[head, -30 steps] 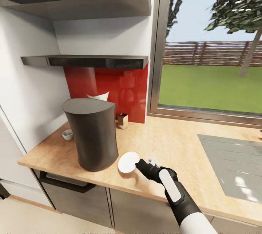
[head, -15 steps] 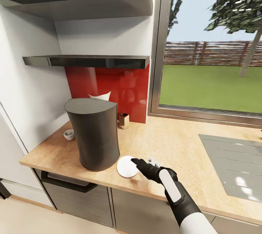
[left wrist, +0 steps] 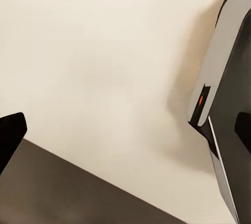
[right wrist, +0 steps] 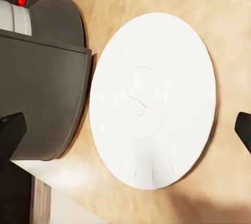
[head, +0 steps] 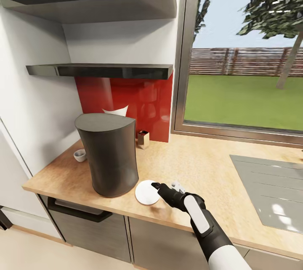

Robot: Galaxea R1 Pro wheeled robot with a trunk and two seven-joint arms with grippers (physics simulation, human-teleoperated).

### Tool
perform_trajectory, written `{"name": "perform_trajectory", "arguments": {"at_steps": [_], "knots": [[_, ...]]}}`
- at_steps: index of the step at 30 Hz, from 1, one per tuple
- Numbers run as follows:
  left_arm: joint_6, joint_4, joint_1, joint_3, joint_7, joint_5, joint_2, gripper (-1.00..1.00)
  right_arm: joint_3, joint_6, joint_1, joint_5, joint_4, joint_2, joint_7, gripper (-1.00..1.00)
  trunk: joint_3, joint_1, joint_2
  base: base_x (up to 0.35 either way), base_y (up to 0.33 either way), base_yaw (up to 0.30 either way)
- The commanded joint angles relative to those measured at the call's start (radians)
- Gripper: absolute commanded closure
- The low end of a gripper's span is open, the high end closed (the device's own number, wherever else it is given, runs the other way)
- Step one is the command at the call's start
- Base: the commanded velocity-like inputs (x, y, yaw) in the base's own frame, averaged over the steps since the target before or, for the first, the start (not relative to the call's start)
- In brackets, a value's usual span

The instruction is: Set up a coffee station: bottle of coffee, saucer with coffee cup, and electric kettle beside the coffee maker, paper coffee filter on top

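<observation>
The dark grey coffee maker (head: pixel 107 158) stands on the countertop (head: pixel 198 165) near its left end. The white saucer (head: pixel 146 192) lies flat on the wood just right of its base. My right gripper (head: pixel 166 187) hovers open at the saucer's right rim. In the right wrist view the saucer (right wrist: pixel 152 98) lies beside the coffee maker (right wrist: pixel 44 90), with the right gripper (right wrist: pixel 125 130) spread wide. The coffee cup (head: pixel 80 155) sits behind the maker on the left. The bottle of coffee (head: pixel 142 139) stands by the red panel. My left gripper (left wrist: pixel 125 130) is open over pale floor. The electric kettle is out of view.
Two dark kitchen shelves (head: pixel 101 70) hang above the coffee maker. A white pointed paper shape (head: pixel 114 111) pokes up behind its top. The grey sink (head: pixel 269 190) is inset at the right. A window frame (head: pixel 182 64) rises behind the counter. Bare wood lies between saucer and sink.
The saucer was tilted up at my right gripper a second ago and now lies flat by the coffee maker. The head view shifted slightly; the last half second shows almost no motion.
</observation>
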Motion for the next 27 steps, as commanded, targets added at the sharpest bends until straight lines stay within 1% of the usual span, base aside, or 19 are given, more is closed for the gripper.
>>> {"name": "perform_trajectory", "arguments": {"at_steps": [1, 13, 20, 21, 23, 27], "knots": [[0.008, -0.005, 0.001, 0.005, 0.000, -0.006, -0.001, -1.00, 0.001, 0.002, -0.001, -0.011, -0.002, 0.000, -0.010, -1.00, -0.002, 0.001, -0.002, 0.000, 0.000, 0.000], [0.008, -0.005, 0.001, 0.005, 0.000, -0.007, -0.001, -1.00, 0.002, 0.002, -0.001, -0.011, -0.010, 0.000, -0.009, -1.00, -0.002, 0.001, -0.002, 0.000, -0.008, 0.000], [0.008, -0.004, 0.001, 0.005, 0.000, -0.007, -0.001, -1.00, 0.001, 0.003, -0.001, -0.010, -0.026, -0.002, -0.009, -1.00, -0.002, 0.001, -0.002, 0.000, -0.231, 0.000], [0.008, -0.004, 0.001, 0.005, 0.000, -0.007, -0.001, -1.00, 0.000, 0.003, -0.001, -0.010, -0.040, -0.002, -0.009, -1.00, -0.002, 0.001, -0.002, 0.000, -0.267, 0.000], [0.008, -0.005, 0.001, 0.005, 0.000, -0.007, -0.001, -1.00, -0.003, 0.003, -0.001, -0.008, -0.098, -0.004, -0.010, -1.00, -0.002, 0.001, -0.002, 0.000, -0.272, 0.000], [0.008, -0.005, 0.001, 0.006, 0.000, -0.007, -0.001, -1.00, -0.002, 0.004, -0.001, -0.008, -0.141, -0.005, -0.009, -1.00, -0.002, 0.001, -0.002, -0.060, -0.256, 0.000]]}}
